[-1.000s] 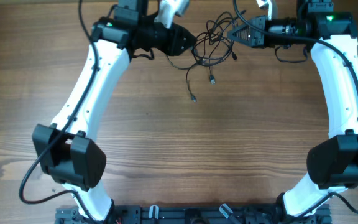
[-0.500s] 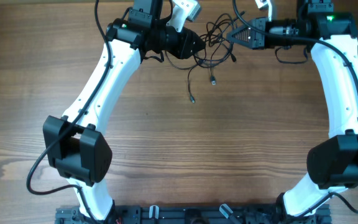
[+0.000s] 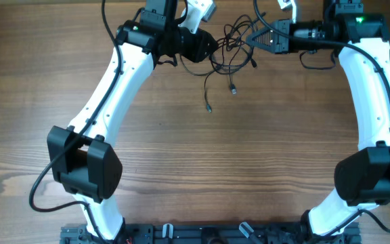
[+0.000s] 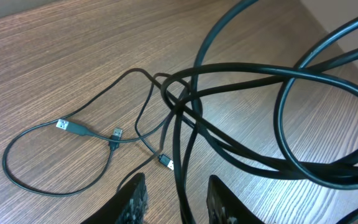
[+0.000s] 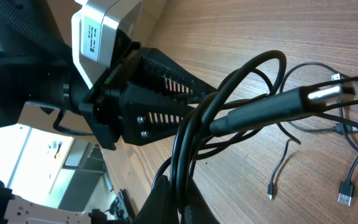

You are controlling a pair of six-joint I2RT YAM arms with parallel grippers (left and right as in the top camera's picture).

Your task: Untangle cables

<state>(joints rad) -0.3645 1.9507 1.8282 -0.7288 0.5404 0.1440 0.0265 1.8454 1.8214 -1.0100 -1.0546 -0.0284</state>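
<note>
Cables (image 3: 230, 47) tangled, right gripper (image 5: 176, 194) clamped on looped strands, left gripper (image 4: 174, 188) spread apart around one strand

Wood-grain table (image 3: 195, 156) is filling the overhead view, grain running from 9 to 3 o'clock. Black mounting rail (image 3: 202, 234) is lying along its 6 o'clock edge.

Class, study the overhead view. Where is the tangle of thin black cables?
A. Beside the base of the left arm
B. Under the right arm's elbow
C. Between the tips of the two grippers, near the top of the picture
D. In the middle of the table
C: the cables bunch up between the left gripper and the right gripper, close to the top edge of the overhead view.
</note>
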